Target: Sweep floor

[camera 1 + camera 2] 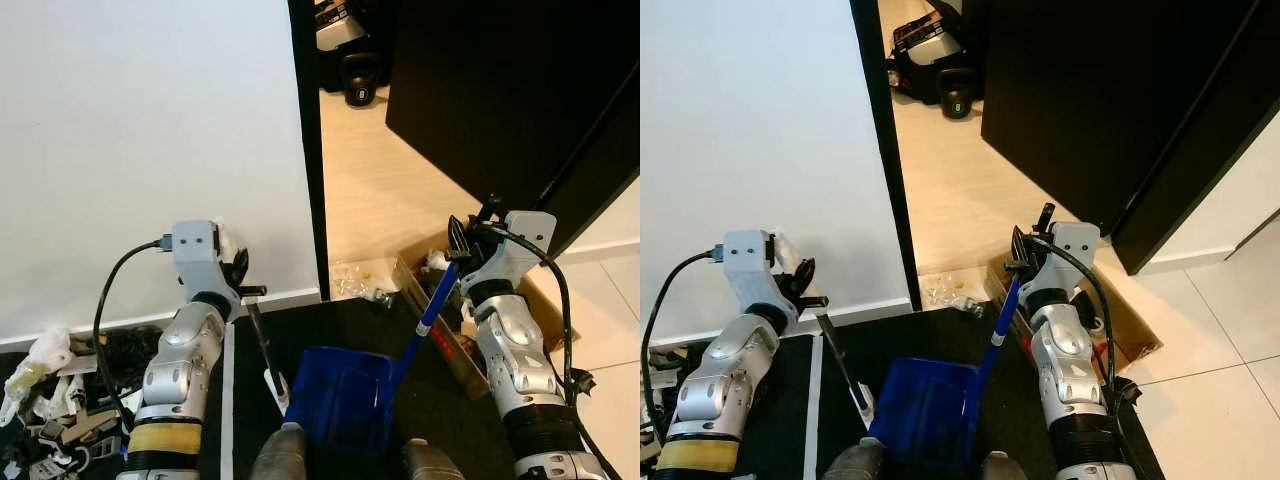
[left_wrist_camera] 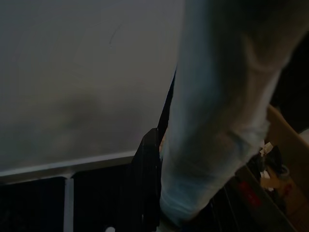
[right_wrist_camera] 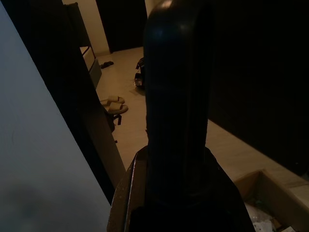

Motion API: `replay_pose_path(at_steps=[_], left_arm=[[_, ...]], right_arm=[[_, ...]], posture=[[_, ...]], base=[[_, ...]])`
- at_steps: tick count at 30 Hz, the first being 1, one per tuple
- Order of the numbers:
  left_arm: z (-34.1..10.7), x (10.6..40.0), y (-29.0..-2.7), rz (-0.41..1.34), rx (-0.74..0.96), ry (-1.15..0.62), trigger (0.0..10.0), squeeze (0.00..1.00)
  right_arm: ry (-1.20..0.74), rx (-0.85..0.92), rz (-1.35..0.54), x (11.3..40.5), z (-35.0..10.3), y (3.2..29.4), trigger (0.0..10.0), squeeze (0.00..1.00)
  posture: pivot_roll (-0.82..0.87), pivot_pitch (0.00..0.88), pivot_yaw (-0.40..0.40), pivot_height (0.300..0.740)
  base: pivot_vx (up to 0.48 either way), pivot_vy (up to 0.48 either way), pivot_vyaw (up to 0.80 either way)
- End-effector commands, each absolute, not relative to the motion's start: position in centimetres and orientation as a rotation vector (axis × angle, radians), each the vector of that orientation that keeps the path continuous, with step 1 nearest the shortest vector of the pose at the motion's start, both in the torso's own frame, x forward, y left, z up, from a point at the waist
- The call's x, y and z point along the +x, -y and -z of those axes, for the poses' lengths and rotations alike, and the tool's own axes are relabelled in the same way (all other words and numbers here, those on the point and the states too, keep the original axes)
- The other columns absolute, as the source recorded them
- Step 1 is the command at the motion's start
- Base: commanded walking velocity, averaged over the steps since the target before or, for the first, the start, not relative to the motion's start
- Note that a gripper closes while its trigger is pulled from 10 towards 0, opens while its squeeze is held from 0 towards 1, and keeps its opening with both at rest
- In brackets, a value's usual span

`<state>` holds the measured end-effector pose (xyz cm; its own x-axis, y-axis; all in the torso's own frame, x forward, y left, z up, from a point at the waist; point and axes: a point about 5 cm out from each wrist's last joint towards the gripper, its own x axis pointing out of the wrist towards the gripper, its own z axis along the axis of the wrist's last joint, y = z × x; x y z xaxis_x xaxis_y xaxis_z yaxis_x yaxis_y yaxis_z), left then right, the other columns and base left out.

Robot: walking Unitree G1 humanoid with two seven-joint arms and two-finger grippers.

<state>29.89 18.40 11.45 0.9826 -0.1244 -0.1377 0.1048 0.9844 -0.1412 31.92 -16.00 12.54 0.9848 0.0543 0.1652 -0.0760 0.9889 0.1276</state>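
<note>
One blue dustpan [image 1: 342, 398] sits on the dark mat, with one blue handle [image 1: 425, 322] rising from it and one thin black brush handle [image 1: 264, 340] beside it. There is one open cardboard box [image 1: 452, 345], one black kettlebell [image 1: 359, 80], and one pair of slippers [image 3: 113, 103].

The blue dustpan [image 1: 345, 400] is just above the bottom edge; the left wrist view is blurred by a pale shape up close

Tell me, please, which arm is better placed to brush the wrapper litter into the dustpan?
Left, probably: the left gripper holds the black brush handle; the right gripper holds the blue dustpan.
</note>
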Motion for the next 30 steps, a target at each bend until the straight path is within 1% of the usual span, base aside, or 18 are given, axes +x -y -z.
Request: replay_pose_path(at_steps=[1, 6, 14, 30], left_arm=[[-11.5, 29.8, -18.4, 0.116, -0.1, -0.126, 10.0, 0.0], [-11.6, 29.8, -18.4, 0.117, -0.073, -0.116, 10.0, 0.0], [-11.4, 29.1, -18.7, 0.11, -0.067, -0.122, 10.0, 0.0], [-11.0, 29.2, -18.7, 0.078, -0.053, -0.121, 10.0, 0.0]], right_arm=[[0.139, 0.152, -0.065, 31.7, -11.7, 15.6, 10.0, 0.0], [0.119, 0.172, -0.062, 31.6, -11.2, 15.4, 10.0, 0.0], [0.106, 0.209, -0.093, 31.6, -10.8, 14.1, 10.0, 0.0], [0.077, 0.194, -0.114, 32.1, -10.2, 13.8, 10.0, 0.0]], posture=[[0.13, 0.163, 0.031, 0.74], [0.13, 0.157, 0.03, 0.74], [0.14, 0.141, 0.015, 0.74], [0.16, 0.117, 0.003, 0.74]], base=[[0.0, 0.0, 0.0], [0.0, 0.0, 0.0], [0.0, 0.0, 0.0], [0.0, 0.0, 0.0]])
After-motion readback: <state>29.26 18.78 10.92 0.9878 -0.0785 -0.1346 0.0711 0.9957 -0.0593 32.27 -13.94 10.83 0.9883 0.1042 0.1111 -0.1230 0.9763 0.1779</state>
